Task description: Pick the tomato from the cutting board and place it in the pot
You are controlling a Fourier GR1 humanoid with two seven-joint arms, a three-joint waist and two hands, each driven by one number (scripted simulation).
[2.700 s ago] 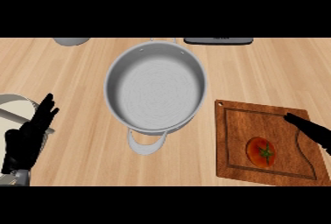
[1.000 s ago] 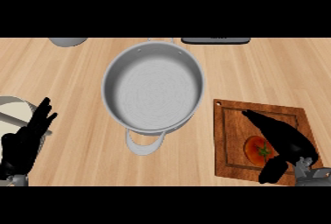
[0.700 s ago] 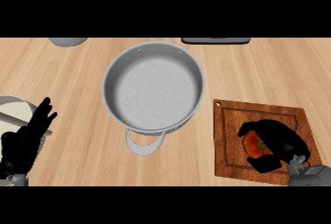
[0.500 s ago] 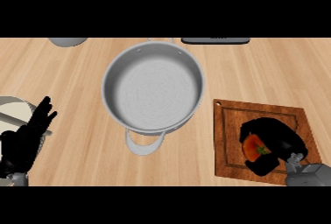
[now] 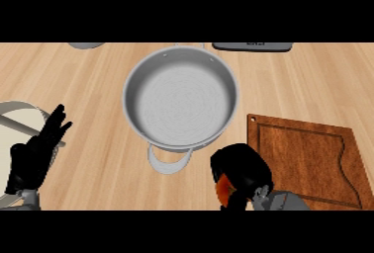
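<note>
Where the cutting board's (image 5: 306, 158) left edge meets bare wood at lower centre, the right hand (image 5: 241, 168) sits with fingers curled round the tomato (image 5: 222, 188). Only a red-orange sliver shows, left of the board, and its axis cannot be told. Pot (image 5: 181, 96): upper centre, mouth up, long axis top to bottom, handle toward the lower edge, a narrow strip of tabletop (image 5: 87, 89) between handle and hand. Left hand (image 5: 35, 155): lower left, fingers straight, resting beside a pale round dish (image 5: 16, 116) cut by the frame's left edge.
</note>
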